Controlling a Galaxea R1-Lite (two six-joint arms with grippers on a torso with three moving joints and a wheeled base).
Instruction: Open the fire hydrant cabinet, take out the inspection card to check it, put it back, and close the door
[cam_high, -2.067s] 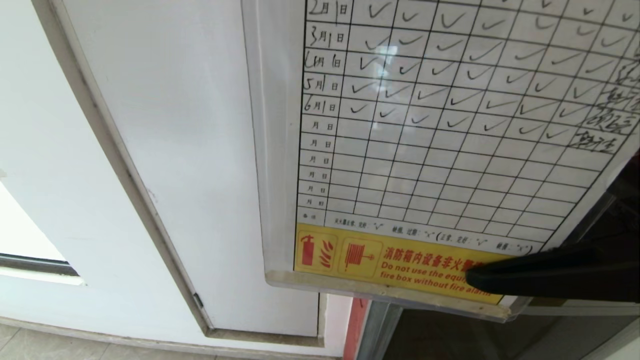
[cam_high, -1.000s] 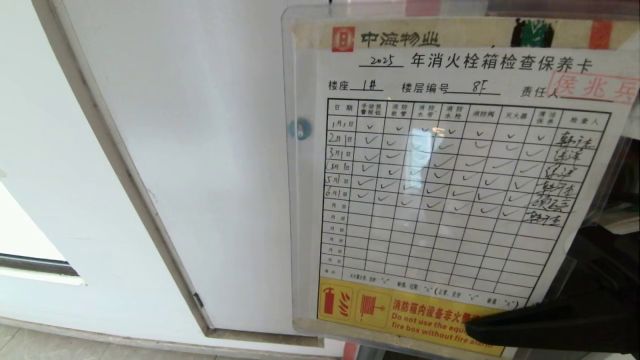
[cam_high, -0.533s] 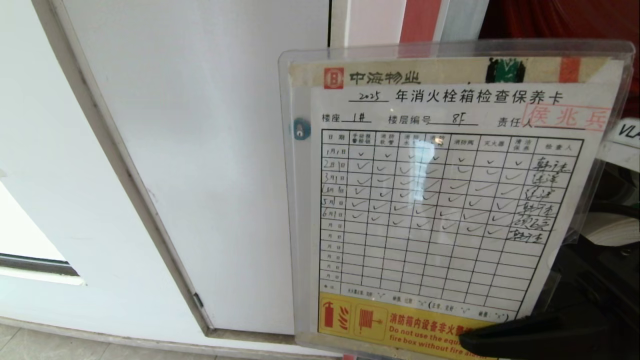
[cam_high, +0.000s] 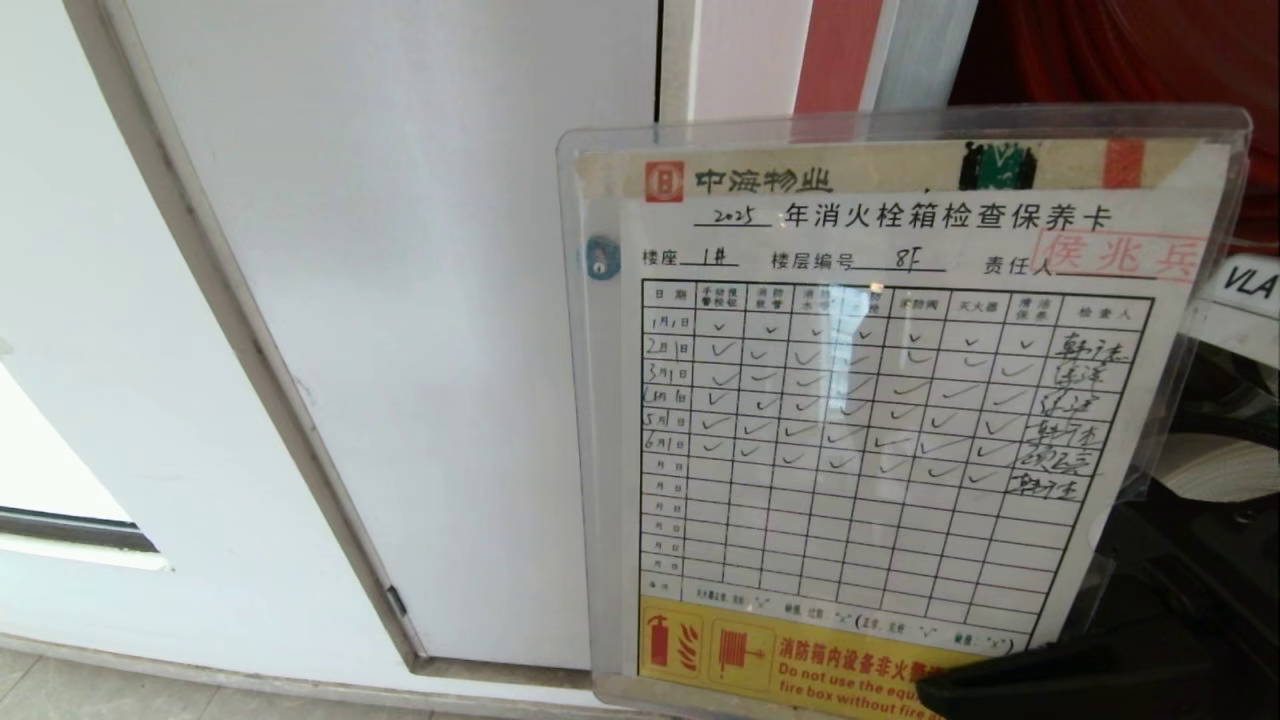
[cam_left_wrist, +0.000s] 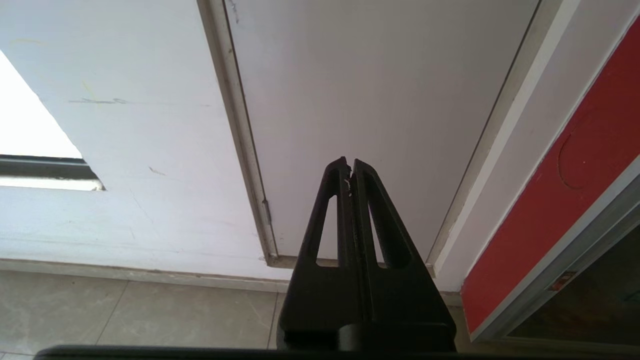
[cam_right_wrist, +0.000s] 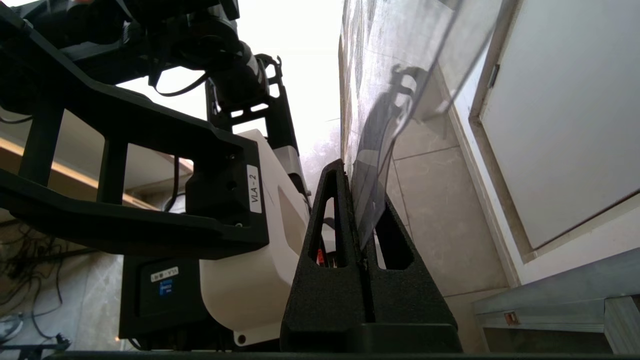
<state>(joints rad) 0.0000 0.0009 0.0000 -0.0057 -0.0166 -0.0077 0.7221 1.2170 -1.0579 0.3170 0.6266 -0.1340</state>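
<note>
Your right gripper has its black fingers pressed together on the lower corner of the inspection card, a whitish printed sheet in a clear plastic sleeve, ruled into a grid with handwritten ticks in the upper rows and a yellow warning strip with red symbols along its bottom edge. In the head view you see the card held upright and nearly square to the camera, its top edge tilted slightly, with one black finger lying across the yellow strip at the card's bottom right corner. The right wrist view shows the sleeve edge-on, rising from between the two fingers.

Behind the card, to its left, stands the plain white panel in its grey frame, and its small blue round lock shows through the sleeve's clear margin. Above the card you can see a strip of the red-sided fire hydrant cabinet with its silver metal frame.

Your left gripper hangs low, empty, its fingers closed against each other, pointing at the bottom of the white panel above the tiled floor.
</note>
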